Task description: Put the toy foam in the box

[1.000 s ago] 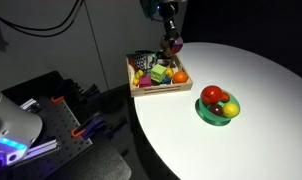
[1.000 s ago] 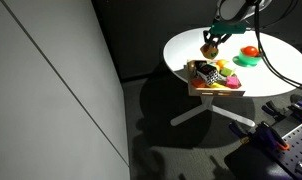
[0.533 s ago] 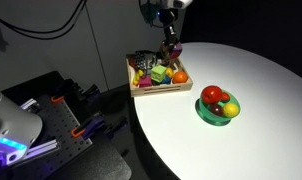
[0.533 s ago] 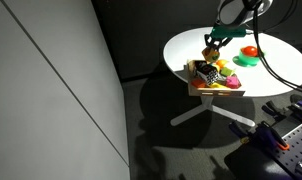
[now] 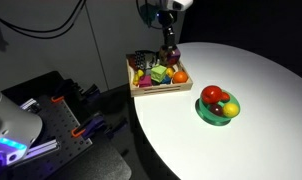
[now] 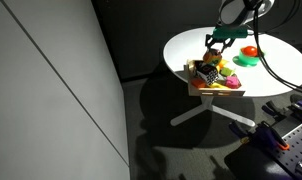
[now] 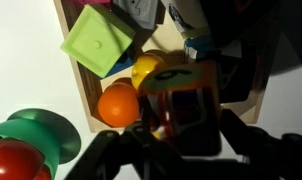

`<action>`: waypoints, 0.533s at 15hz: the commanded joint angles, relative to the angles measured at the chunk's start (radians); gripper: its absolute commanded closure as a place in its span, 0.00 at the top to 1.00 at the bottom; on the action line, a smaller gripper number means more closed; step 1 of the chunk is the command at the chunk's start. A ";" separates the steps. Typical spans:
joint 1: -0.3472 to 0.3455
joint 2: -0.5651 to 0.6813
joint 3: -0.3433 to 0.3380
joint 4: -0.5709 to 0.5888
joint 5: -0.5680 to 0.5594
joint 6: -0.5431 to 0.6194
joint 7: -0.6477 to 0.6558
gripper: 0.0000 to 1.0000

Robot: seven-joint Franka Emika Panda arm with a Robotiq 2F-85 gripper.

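Farthest left of the fingers (image 7: 103,152) in the wrist view, the green bowl (image 7: 36,135) with red fruit in it stands on the white counter (image 7: 21,60), well apart from them. Next comes the light-wood rim of the box (image 7: 75,72), just left of the fingers. Inside it, ahead of the fingers and to their left, lie a green block (image 7: 99,42) and an orange ball (image 7: 119,104), with a yellow piece (image 7: 146,70) touching the ball. Between the fingers sits the toy foam (image 7: 186,100). They are opening away from its two opposite sides, and both exterior views show it under them, above the box and not yet resting in it. To the right of the fingers the wrist view falls into shadow, and only a strip of the box's other rim can be made out. The foam looks light and soft, so it likely yields under pressure rather than slipping, and it should not break. The sound hold is probably flat faces pinched across the middle with a modest squeeze, since a corner grip would let it twist. Being springy, it may bounce off its neighbours when let go, and the rims are low, so a release close above the box floor seems wise.
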 commanded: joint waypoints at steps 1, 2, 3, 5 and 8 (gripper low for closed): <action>-0.017 -0.080 0.025 -0.043 0.064 -0.023 -0.057 1.00; -0.024 -0.104 0.034 -0.054 0.085 -0.024 -0.079 1.00; -0.030 -0.129 0.042 -0.063 0.109 -0.034 -0.100 1.00; -0.043 -0.182 0.058 -0.080 0.156 -0.060 -0.154 1.00; -0.059 -0.265 0.070 -0.099 0.205 -0.123 -0.228 1.00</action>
